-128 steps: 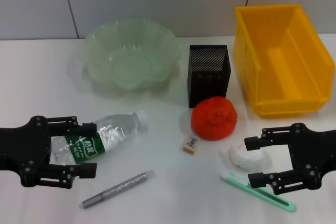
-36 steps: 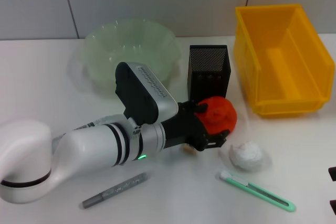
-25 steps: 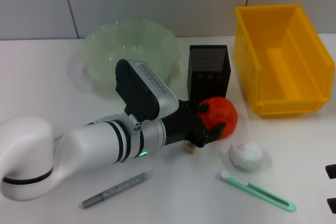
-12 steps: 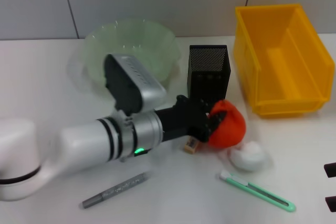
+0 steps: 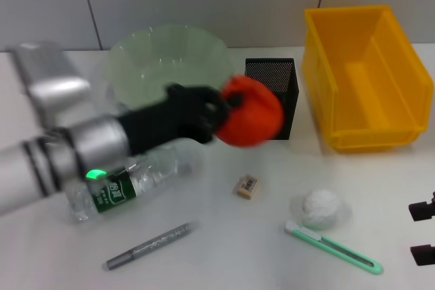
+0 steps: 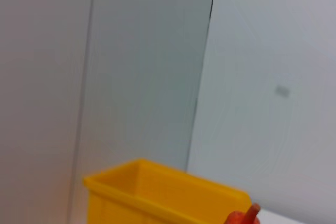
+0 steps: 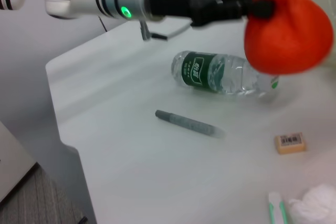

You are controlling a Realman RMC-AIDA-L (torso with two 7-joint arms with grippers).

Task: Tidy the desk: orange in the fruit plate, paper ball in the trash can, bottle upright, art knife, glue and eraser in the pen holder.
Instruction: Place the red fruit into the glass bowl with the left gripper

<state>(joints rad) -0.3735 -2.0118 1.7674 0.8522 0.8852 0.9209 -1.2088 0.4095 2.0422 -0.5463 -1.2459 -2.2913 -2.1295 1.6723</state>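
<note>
Pinching the orange [image 5: 250,112] between its jaws, left gripper [image 5: 221,108] above the desk [image 5: 224,236].

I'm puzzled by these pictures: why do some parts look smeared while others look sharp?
Head view: the left gripper and the orange are streaked; the eraser and trash can stay crisp. Right wrist view: the orange is soft-edged. Likely motion blur.

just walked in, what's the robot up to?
The left gripper holds the red-orange round orange in the air, between the pale-green scalloped fruit plate and the black mesh pen holder. The clear plastic bottle lies on its side on the white desk. The right gripper sits at the desk's right edge.
</note>
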